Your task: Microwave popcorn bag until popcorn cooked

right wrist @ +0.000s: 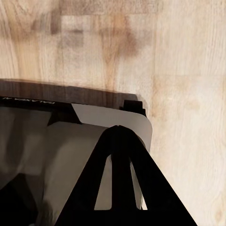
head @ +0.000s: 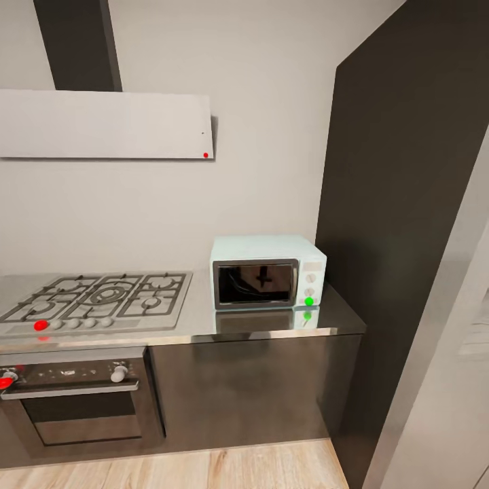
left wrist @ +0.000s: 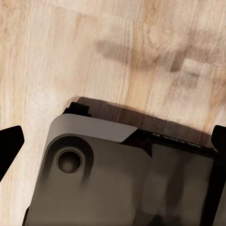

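A: Kitchen bench (head: 204,319) status?
B: Microwave (head: 266,272) at its right end, door shut, green light on. Gas hob (head: 98,301) beside it, oven (head: 78,397) under the hob, dark tall panel (head: 401,204) just right.
A: Jaws?
B: Left pair spread apart over wood floor (left wrist: 70,56); right pair closed tip-to-tip.

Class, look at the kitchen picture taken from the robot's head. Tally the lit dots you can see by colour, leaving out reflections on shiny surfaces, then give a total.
Red: 3 — hood light, stove light, oven knob
Green: 1 — microwave light
Total: 4
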Controlling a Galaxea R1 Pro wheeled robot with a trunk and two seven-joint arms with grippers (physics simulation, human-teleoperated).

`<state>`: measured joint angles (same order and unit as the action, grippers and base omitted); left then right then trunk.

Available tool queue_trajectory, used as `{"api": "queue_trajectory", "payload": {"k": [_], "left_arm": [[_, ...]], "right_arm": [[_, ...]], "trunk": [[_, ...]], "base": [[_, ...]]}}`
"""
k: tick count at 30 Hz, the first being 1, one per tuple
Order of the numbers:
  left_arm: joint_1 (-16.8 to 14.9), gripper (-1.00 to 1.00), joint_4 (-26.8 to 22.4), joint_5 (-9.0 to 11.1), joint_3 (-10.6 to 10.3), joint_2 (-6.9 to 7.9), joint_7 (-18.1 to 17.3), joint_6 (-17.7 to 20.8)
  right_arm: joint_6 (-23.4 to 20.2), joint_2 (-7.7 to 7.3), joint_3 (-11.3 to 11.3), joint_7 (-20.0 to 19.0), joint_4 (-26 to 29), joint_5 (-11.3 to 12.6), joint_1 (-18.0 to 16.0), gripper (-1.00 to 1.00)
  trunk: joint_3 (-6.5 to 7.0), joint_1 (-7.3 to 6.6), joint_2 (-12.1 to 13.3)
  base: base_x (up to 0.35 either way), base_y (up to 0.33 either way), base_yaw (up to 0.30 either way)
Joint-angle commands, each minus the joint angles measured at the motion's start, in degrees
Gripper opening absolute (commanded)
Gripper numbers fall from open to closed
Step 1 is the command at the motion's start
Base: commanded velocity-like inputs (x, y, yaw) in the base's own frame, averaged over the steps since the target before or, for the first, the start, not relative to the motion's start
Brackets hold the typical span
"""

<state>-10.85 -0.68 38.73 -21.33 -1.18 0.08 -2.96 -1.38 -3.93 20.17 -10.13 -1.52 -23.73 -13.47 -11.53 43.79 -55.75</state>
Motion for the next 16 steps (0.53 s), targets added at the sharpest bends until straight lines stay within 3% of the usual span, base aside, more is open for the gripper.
{"api": "queue_trajectory", "payload": {"k": [1,16], "left_arm": [[0.0,1.00,0.1,0.5,-0.5,0.01,0.0,-0.2],[0.0,1.00,0.1,0.5,-0.5,0.04,0.0,-0.2]], "right_arm": [[-0.1,-0.03,0.5,-0.2,-0.1,-0.4,-0.1,-1.00],[-0.1,-0.03,0.5,-0.2,-0.1,-0.4,-0.1,-1.00]], "trunk": [[-0.08,0.00,-0.1],[-0.08,0.00,-0.1]], "base": [[0.000,0.000,0.000],[0.000,0.000,0.000]]}}
